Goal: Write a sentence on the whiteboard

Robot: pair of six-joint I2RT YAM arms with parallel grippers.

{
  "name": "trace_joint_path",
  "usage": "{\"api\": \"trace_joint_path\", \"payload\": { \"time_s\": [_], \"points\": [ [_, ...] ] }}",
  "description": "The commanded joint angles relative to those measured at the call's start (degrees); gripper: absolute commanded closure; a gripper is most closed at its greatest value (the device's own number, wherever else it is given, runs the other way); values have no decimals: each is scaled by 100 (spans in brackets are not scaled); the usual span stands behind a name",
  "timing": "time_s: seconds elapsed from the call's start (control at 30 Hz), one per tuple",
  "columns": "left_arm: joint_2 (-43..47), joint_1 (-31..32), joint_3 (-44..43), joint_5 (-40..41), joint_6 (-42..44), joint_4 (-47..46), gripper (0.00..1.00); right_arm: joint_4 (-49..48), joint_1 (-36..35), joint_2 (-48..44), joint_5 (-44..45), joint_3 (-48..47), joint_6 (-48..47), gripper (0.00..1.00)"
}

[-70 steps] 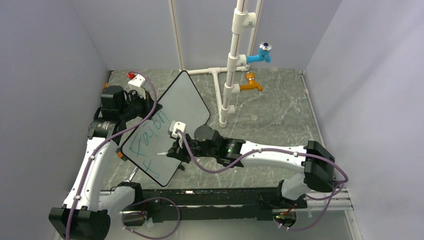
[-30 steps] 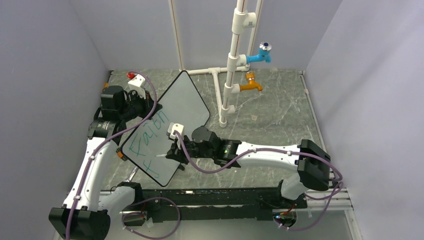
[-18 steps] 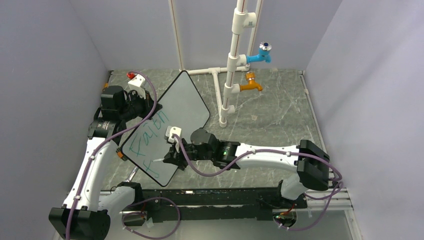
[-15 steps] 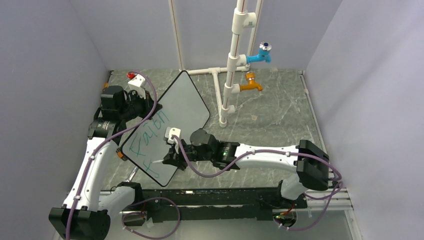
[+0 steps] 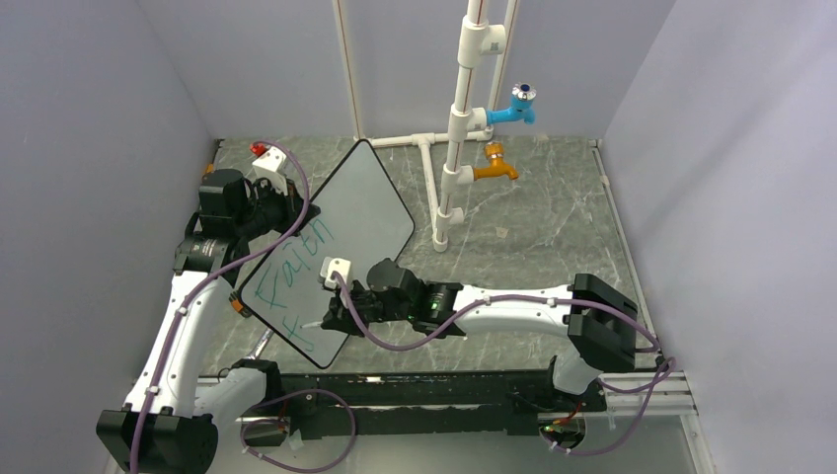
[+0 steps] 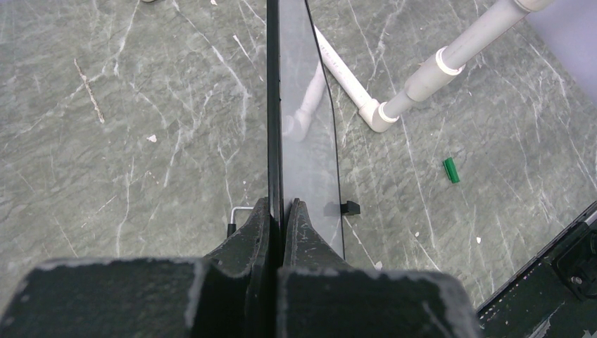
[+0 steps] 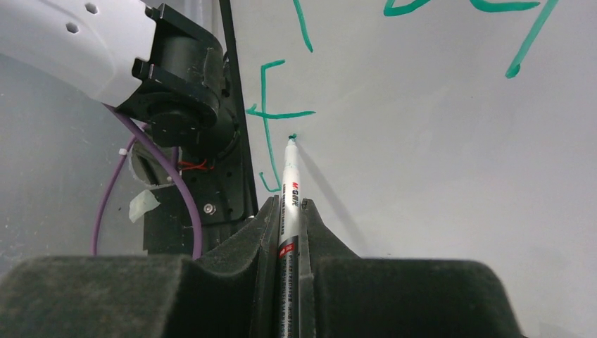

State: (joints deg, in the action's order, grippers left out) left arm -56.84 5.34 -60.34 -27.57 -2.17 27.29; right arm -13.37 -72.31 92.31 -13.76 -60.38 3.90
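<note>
Progress: whiteboard (image 5: pixel 367 202) sits at 9 o'clock of the table centre, tipped up on edge and held off the surface. The left gripper (image 6: pixel 281 206) is clamped on its black rim, fingers pressed to either face. The sentence (image 5: pixel 299 269) is part written in green: a first line reading "Faith", then a lone "F" opening the second line. The right gripper (image 7: pixel 288 205) is closed tight around a marker (image 7: pixel 291 179). Its tip is at the board just to 3 o'clock of that "F" in the wrist view, with a small green dot under it. Judgement: one word and one letter done, the rest of the second line to come, so under halfway

Room: plain lilac walls (image 5: pixel 99 118) on three sides. The table top (image 5: pixel 553 227) is grey-green marbled with white veins. White pipe stand (image 5: pixel 456 128) at 12 o'clock, carrying a blue tap (image 5: pixel 515 107) above an orange tap (image 5: pixel 494 171). A small green cap (image 6: pixel 450 170) lies loose on the surface, well apart from the board
</note>
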Motion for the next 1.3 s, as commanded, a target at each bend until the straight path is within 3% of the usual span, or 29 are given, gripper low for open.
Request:
{"api": "trace_joint_path", "payload": {
  "time_s": [0.0, 0.43, 0.83, 1.27],
  "points": [
    [-74, 11, 196, 613, 718, 333, 100, -272, -19, 38, 104, 0, 63, 100],
    [-63, 11, 196, 604, 711, 338, 100, -257, -16, -48, 319, 327, 157, 100],
    [-56, 11, 203, 598, 717, 331, 100, 60, -20, -65, 940, -150, -98, 100],
    [-38, 11, 199, 591, 718, 334, 100, 145, -20, 75, 1007, -607, -185, 100]
  ]
}}
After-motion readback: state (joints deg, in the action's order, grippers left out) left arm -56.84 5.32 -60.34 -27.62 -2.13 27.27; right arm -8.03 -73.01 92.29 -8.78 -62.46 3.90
